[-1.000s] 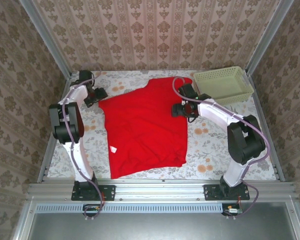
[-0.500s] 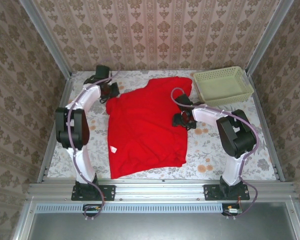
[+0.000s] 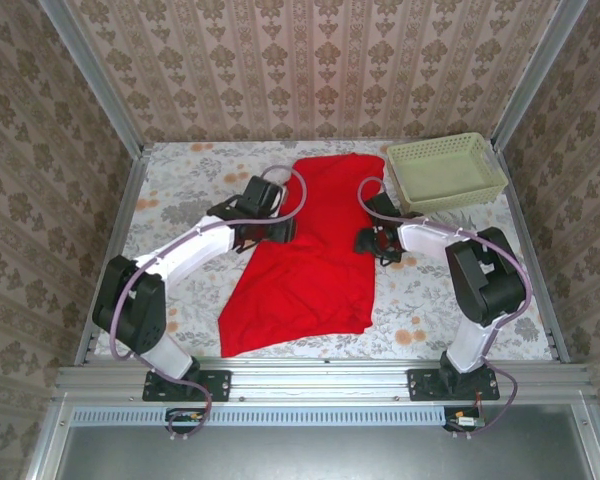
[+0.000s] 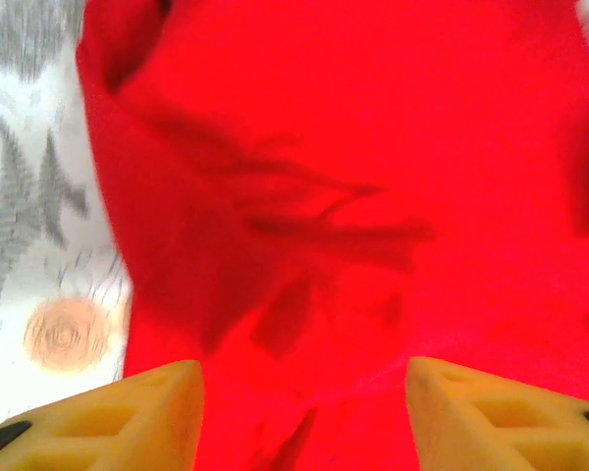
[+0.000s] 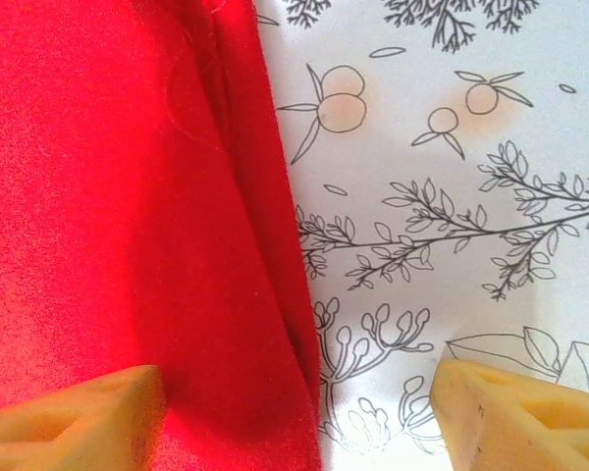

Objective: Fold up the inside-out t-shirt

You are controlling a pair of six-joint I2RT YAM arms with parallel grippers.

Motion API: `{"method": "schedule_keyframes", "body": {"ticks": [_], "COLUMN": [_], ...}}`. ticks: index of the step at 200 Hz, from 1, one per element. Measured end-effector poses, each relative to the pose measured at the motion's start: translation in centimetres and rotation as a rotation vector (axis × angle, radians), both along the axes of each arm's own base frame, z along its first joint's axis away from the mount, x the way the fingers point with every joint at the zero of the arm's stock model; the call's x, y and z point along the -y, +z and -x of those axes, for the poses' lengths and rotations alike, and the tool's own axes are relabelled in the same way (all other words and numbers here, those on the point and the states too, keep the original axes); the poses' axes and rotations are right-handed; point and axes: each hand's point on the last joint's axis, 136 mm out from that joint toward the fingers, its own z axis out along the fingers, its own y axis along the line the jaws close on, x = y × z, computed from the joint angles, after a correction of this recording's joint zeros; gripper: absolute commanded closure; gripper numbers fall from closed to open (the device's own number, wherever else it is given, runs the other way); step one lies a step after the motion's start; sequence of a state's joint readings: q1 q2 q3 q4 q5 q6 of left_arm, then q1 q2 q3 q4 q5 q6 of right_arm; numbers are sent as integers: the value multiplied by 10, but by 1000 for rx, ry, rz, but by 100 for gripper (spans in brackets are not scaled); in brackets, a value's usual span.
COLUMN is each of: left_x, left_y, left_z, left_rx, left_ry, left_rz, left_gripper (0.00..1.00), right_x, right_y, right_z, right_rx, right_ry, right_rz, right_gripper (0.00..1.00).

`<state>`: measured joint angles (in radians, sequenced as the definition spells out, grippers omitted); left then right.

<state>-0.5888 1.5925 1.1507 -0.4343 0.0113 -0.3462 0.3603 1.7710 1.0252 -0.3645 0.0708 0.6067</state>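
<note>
The left gripper [image 4: 299, 420] hangs low over the inside-out t-shirt [image 3: 315, 265], its two yellow pads [image 4: 128, 412] standing apart with nothing pinched between them. Red cloth lies under the gap, creased, with a doubled-over fold running down its left side. The picture is blurred here. In the top view this gripper sits over the shirt's upper left part, and its wrist covers that stretch of cloth.

The right gripper [image 5: 294, 422] is spread wide and holds nothing. Its jaws straddle the shirt's right edge: one pad [image 5: 74, 417] over red cloth, the other over the bare table covering [image 5: 452, 196]. The edge there is a clean, slightly thickened fold line.

The shirt lies in the middle of the table, long axis running from the far wall toward the near rail [image 3: 320, 380]. It is narrow at the far end and wider at the near end, and its left edge slants outward toward the near left.

A pale green basket [image 3: 405, 190] stands in the far right corner, just beside the shirt's far end; whether the two touch I cannot tell. A pinkish-purple cable [image 3: 362, 192] from the right arm loops over the cloth between them.

Count: two arms, two grippers, one shirt, one basket. The covering carries printed flowers and leaves; the walls [image 3: 310, 70] carry a repeating brown ornament.
</note>
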Motion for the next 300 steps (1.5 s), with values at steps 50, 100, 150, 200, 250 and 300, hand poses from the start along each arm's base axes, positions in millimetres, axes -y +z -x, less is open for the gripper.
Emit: {"method": "schedule_keyframes", "body": {"ticks": [50,100,150,200,250,300], "left_x": [-59,15,13,9,-1,-30], "left_y": [-8,-21,-50,-71,-53,-45], "left_z": [-31,19,25,5,-21,-48], "left_rx": [-74,-112,-145,-140,-54,-26], "left_ry": [240,48,64,106,152,210], "left_rz": [124,136,54,-45,-93,-112], "left_gripper": [47,39,44,62,77,83], "right_x": [4,4,4,4,4,3], "right_y": [1,0,0,0,0,0], "right_z": [7,7,7,7,7,8], "right_rx": [-2,-3,-3,-3,-3,-3], "right_ry": [-3,-2,-2,-2,-3,3], "right_rz": [1,2,2,3,4,4], "right_gripper": [25,25,25,25,25,26]}}
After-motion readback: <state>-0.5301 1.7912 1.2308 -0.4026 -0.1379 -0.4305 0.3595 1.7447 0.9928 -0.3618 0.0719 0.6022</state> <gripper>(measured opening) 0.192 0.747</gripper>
